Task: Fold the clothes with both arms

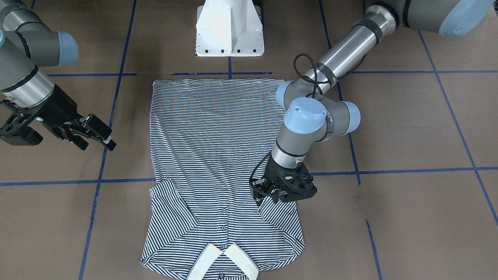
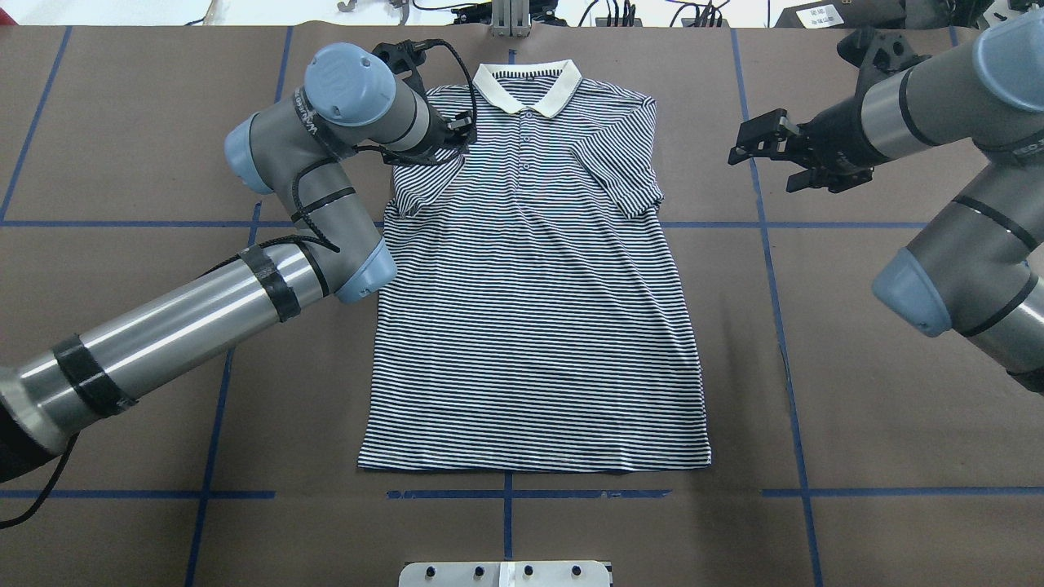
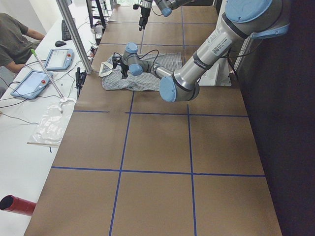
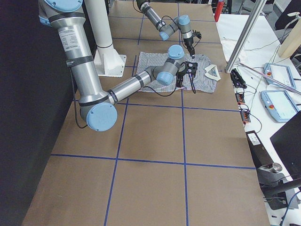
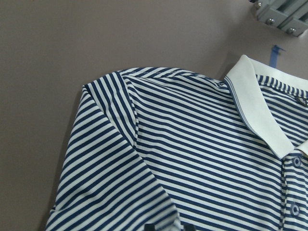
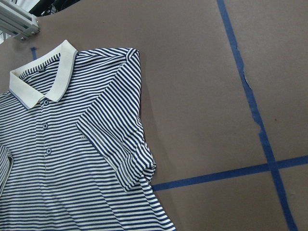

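The striped polo shirt (image 2: 530,326) lies flat and face up on the brown table, its cream collar (image 2: 526,86) at the far edge. Both sleeves are folded inward onto the chest. My left gripper (image 2: 461,134) hangs low over the folded left sleeve (image 2: 416,183), pointing down; it also shows in the front view (image 1: 268,198). Its jaws look open, and the left wrist view shows the sleeve and shoulder (image 5: 192,159) lying loose below it. My right gripper (image 2: 760,163) is open and empty, above bare table to the right of the folded right sleeve (image 2: 620,167).
The white pedestal base (image 1: 229,29) stands at the near edge behind the shirt's hem. Blue tape lines (image 2: 783,326) cross the table. An operator (image 3: 15,39) and tablets (image 3: 59,59) are on a side bench beyond the collar end.
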{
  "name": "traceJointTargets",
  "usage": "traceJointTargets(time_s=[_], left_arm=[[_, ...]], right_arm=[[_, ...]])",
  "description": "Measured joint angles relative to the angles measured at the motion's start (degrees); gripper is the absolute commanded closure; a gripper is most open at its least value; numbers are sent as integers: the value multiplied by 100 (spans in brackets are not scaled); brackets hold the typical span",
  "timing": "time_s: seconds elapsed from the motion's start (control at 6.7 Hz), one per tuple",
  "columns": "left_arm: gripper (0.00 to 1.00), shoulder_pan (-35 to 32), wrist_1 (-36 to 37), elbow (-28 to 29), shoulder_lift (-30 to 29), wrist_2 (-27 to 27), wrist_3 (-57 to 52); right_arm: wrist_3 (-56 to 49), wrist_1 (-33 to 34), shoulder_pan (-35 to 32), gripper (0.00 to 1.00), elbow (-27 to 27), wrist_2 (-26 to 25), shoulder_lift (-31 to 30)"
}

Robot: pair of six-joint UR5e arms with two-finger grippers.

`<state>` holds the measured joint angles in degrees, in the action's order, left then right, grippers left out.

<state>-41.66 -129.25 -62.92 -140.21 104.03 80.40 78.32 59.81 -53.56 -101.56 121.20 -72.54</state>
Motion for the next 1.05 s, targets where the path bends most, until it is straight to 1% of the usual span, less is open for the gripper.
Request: traceJointTargets(time_s=[0.15, 0.3, 0.45, 0.6, 0.75, 0.9, 1.05], left_arm=[[24, 101, 32, -740, 374, 78, -8], [24, 175, 48, -1549, 870, 301, -18], [22, 197, 60, -2324, 1380, 629, -22], [21, 203, 64, -2937, 1782, 856, -14], [21, 207, 64, -3282, 1996, 935, 1], [21, 213, 47, -3410, 2115, 956, 5], [21, 220, 18, -3434, 2198, 968, 6]], right_arm=[[615, 35, 385, 0, -190, -360, 33], [1201, 181, 911, 0, -416, -862, 23], [1669, 592, 1548, 1, -691, -1512, 11], [1945, 1075, 2115, 2, -956, -2033, -6], [2287, 1442, 2669, 2, -1110, -2531, -72], [2733, 1695, 3243, 2, -1204, -3179, -198], [3160, 1949, 3677, 4, -1277, -3635, -287]])
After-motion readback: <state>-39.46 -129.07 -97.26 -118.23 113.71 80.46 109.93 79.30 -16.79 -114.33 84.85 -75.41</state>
